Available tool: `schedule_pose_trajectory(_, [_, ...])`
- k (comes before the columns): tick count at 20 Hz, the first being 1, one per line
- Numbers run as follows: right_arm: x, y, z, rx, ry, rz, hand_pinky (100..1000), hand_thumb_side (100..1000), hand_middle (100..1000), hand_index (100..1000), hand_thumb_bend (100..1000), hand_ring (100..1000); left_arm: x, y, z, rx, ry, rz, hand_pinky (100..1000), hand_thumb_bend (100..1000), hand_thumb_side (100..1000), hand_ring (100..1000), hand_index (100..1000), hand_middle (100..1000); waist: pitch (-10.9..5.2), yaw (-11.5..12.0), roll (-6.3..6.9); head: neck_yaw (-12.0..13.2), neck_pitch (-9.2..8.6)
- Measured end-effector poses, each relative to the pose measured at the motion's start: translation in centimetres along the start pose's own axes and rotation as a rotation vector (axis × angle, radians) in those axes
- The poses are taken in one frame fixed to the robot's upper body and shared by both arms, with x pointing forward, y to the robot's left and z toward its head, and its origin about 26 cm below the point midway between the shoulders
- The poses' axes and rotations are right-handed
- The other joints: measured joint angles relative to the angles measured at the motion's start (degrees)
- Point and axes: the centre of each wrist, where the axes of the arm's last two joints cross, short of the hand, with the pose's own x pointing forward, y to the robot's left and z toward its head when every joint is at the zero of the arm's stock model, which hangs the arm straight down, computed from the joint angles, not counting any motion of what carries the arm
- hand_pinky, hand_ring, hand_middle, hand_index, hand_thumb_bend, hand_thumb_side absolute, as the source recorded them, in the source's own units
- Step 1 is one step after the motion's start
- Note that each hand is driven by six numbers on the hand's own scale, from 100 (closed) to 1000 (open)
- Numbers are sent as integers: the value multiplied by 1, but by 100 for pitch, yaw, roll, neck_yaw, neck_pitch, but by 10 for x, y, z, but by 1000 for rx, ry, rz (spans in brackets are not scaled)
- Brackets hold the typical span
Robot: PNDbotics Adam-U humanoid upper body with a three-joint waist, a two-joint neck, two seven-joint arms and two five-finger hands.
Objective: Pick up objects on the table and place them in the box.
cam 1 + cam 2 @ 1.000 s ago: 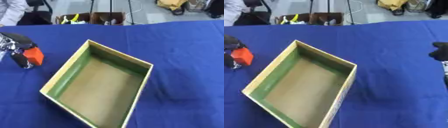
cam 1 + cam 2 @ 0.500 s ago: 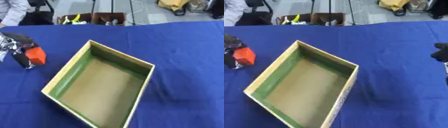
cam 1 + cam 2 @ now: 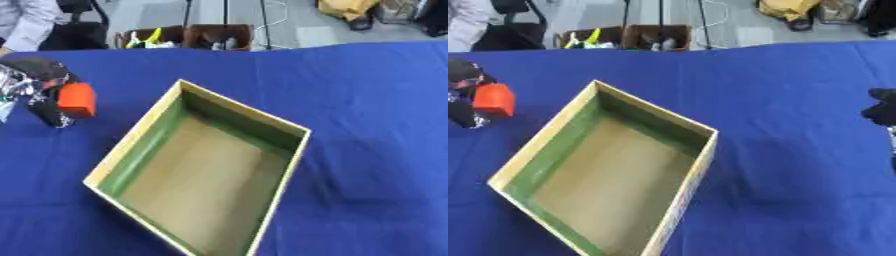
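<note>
Over at the left edge of the frame the left hand (image 3: pixel 39 87) has its dark fingers curled round an orange block (image 3: pixel 77 99), carrying it above the blue tablecloth (image 3: pixel 367 110), just left of the box's upper-left wall. The open cardboard box (image 3: pixel 144 135), green on its inner walls and brown on its floor, sits askew in the middle of the frame with one corner pointing to the upper left. At the right edge of the right eye view, well apart from the box, the right hand (image 3: pixel 881 111) shows only as a dark shape, and whether its fingers are curled or straight cannot be told.
</note>
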Motion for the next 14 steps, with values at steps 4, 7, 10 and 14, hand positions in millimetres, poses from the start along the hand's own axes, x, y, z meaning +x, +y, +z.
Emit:
schedule_pose_trajectory(4, [-1, 0, 0, 1, 3, 1, 713, 1000, 528, 747, 535, 652, 2, 5, 3, 34, 2, -3, 395, 100, 405, 518, 566, 475, -66, 17, 2, -10, 43])
schedule_pose_trajectory(7, [-2, 0, 1, 3, 8, 3, 713, 1000, 528, 747, 533, 652, 3, 12, 7, 69, -4, -5, 384, 100, 409, 508, 549, 467, -110, 47, 2, -23, 66])
schedule_pose_trajectory(10, [-3, 0, 2, 5, 13, 4, 713, 1000, 528, 747, 532, 652, 6, 20, 12, 112, -7, 2, 350, 100, 406, 483, 521, 450, -155, 71, 1, -31, 98])
schedule_pose_trajectory(14, [-3, 0, 3, 4, 13, 4, 712, 1000, 528, 747, 531, 652, 6, 29, 23, 184, 2, 29, 331, 100, 401, 472, 512, 438, -213, 108, -5, -53, 122])
